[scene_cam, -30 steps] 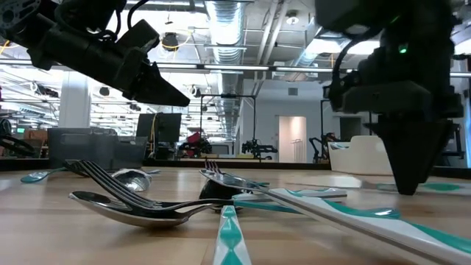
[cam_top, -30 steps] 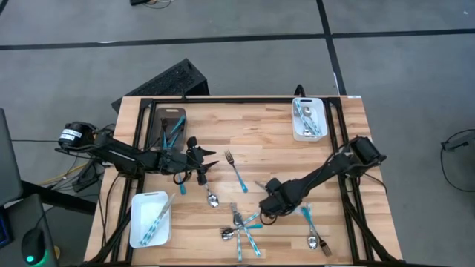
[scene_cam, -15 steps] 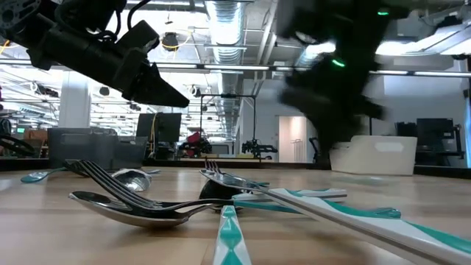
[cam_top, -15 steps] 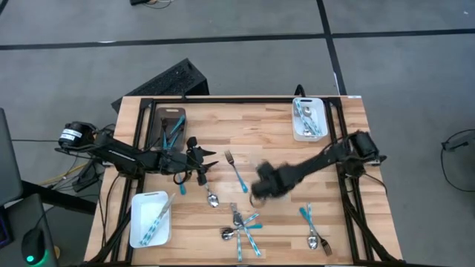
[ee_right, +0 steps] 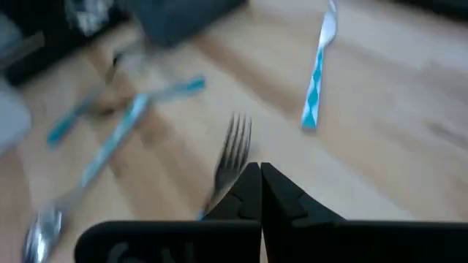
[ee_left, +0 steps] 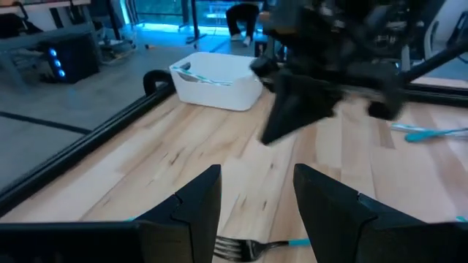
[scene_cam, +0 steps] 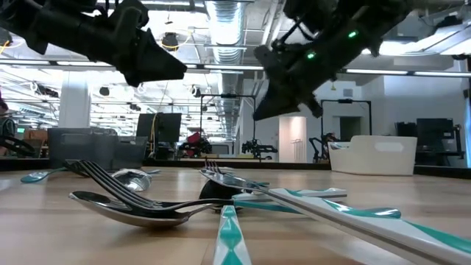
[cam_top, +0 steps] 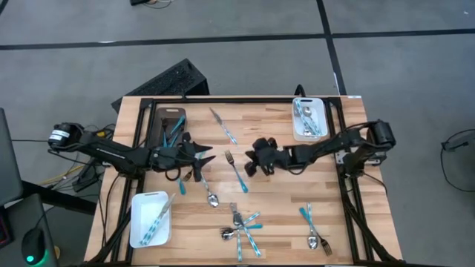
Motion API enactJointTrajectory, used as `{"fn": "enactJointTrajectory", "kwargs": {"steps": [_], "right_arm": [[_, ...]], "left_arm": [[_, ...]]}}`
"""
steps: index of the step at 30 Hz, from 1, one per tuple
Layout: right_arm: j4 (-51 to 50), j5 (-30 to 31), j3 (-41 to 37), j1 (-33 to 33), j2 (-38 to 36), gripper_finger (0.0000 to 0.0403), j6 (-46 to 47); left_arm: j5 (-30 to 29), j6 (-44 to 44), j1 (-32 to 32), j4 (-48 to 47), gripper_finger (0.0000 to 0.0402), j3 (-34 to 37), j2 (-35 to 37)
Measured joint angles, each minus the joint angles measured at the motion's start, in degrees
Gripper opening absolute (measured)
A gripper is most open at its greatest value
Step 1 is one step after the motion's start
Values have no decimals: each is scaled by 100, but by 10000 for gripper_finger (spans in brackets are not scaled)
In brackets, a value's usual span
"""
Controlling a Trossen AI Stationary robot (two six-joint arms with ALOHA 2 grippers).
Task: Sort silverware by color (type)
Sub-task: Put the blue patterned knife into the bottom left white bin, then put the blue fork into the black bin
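The table (cam_top: 282, 193) carries three trays: two white ones and one dark grey tray (cam_top: 169, 121). The white tray at the far right (cam_top: 308, 119) holds a few pieces of silverware, and the white tray at the near left (cam_top: 149, 219) holds two teal-handled pieces. The dark grey tray also holds some teal-handled pieces; I cannot count them.

Loose on the wood I count one knife (cam_top: 223, 125) near the far edge, one fork (cam_top: 236, 170) in the middle, one spoon (cam_top: 210, 193) and at least one more piece beside it, a tangled pile (cam_top: 242, 226) of about five pieces near the front edge, and two more pieces (cam_top: 315, 226) at the near right.

The right gripper (cam_top: 251, 162) hangs above the middle of the table, just beside the fork, with its fingers pressed together and holding nothing. The left gripper (cam_top: 204, 158) hovers near the dark grey tray, with its fingers apart and nothing between them. The fork lies between the two grippers.

In the low view the pile (scene_cam: 221, 199) fills the foreground and hides part of the table behind it.
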State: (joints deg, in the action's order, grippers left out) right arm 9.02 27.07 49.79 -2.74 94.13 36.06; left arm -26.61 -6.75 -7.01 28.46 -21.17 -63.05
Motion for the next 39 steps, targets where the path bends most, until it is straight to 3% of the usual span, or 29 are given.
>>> {"fn": "enactJointTrajectory", "kwargs": {"steps": [5, 9, 14, 19, 24, 28, 33, 39], "right_arm": [[274, -31, 56, 400, 130, 64, -144], [270, -557, 215, 472, 376, 107, -195], [188, -1108, 598, 122, 1146, 151, -205], [-434, -1004, 1330, -293, 1871, 171, -46], [-2001, -261, 2261, -361, 2448, 162, 165], [-2905, -137, 2958, -324, 2850, 126, 129], [-2992, -122, 3163, -336, 2972, 31, -173], [-3036, 111, 3113, -316, 2557, 29, -723]], "left_arm": [[-46, -311, 0, -220, 160, 2, 15], [-49, -692, -1, -558, 160, 0, 7], [-166, -1080, -60, -1045, 160, 0, 7], [-301, -1331, -139, -1324, 160, 0, 7], [-319, -1357, -226, -1444, 160, 2, 7], [-338, -1365, -268, -1470, 160, 0, 7], [-474, -1476, -282, -1490, 160, 0, 7], [-442, -1643, -325, -1553, 160, 2, 7]]}}
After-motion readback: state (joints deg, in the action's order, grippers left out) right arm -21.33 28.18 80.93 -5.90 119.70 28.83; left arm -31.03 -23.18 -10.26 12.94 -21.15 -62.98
